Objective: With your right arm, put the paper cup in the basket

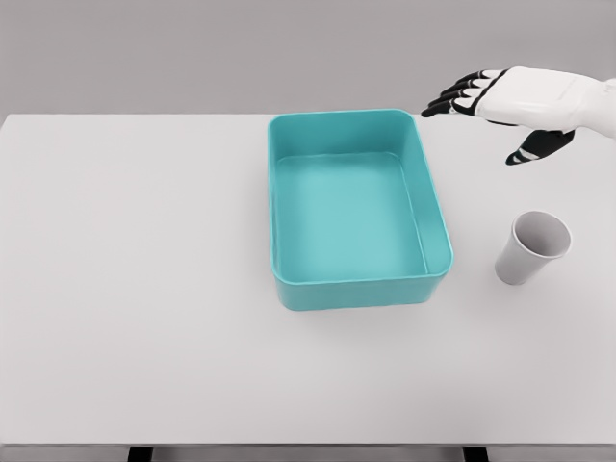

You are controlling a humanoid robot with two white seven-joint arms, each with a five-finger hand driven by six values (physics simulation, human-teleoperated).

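A white paper cup (531,248) stands upright on the white table, to the right of the teal basket (438,223). The basket is a rectangular bin with nothing in it, at the table's middle. My right hand (486,114) hovers above the table's far right, behind and above the cup, well apart from it. Its black fingers (452,100) are spread and hold nothing; the thumb points down toward the table. The left arm is out of view.
The white table (135,289) spreads wide to the left of the basket and in front of it. Its front edge runs along the bottom of the picture. A grey wall lies behind the table.
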